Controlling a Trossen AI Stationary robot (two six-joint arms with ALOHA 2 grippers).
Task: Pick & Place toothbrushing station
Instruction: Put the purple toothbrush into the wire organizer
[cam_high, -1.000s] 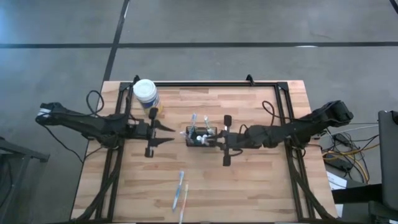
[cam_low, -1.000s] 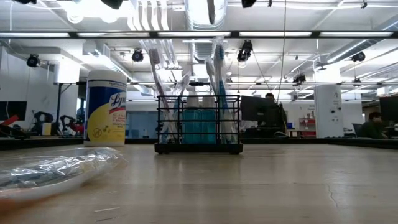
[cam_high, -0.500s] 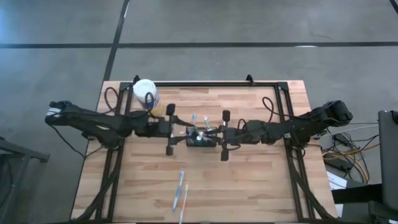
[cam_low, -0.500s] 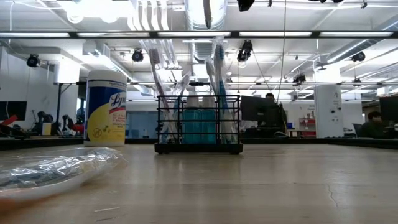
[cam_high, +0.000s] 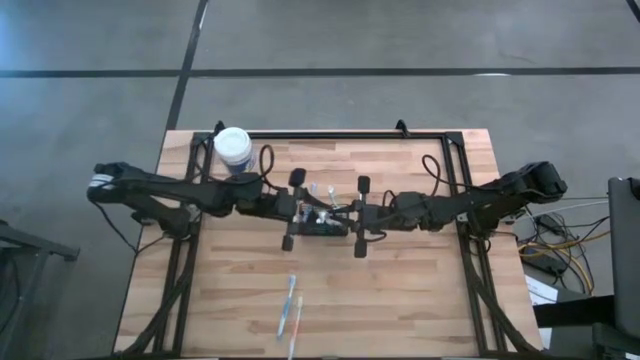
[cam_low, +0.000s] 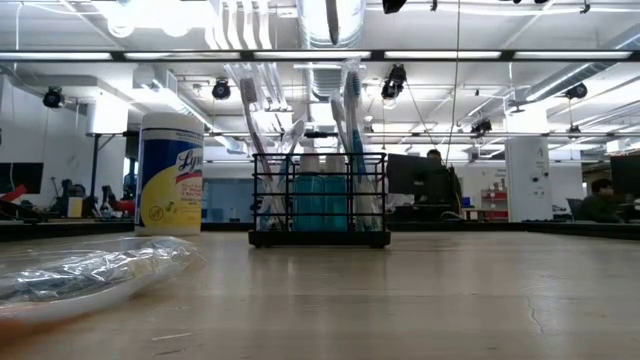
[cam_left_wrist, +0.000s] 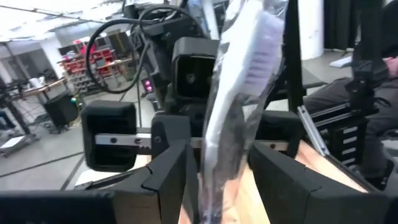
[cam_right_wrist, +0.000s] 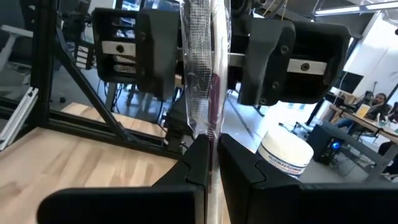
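My right claw (cam_right_wrist: 213, 149) was clenched on a wrapped toothbrush (cam_right_wrist: 202, 81) high above the toothbrushing station (cam_low: 319, 200), near the middle of the counter (cam_high: 420, 290). My left claw (cam_left_wrist: 214, 155) hung just across from it over the station's other side. Its fingers were spread, with a wrapped brush head standing between them and neither finger clearly touching it. I could not tell whether that was the same brush.

The risks, as I judged them: my two claws sat very near each other over one small box, so a careless move could have knocked them together. The wrapper looked slick, and the brush might have slid through my grip. The station looked light, so a brush catching in the mesh could have dragged or tipped it and spilled the rest. The Lysol canister (cam_low: 170, 172) stood near my left arm and could have been bumped.

The station was a low black wire-mesh box. It stood upright and held blue tubes with toothbrushes rising well above its rim.
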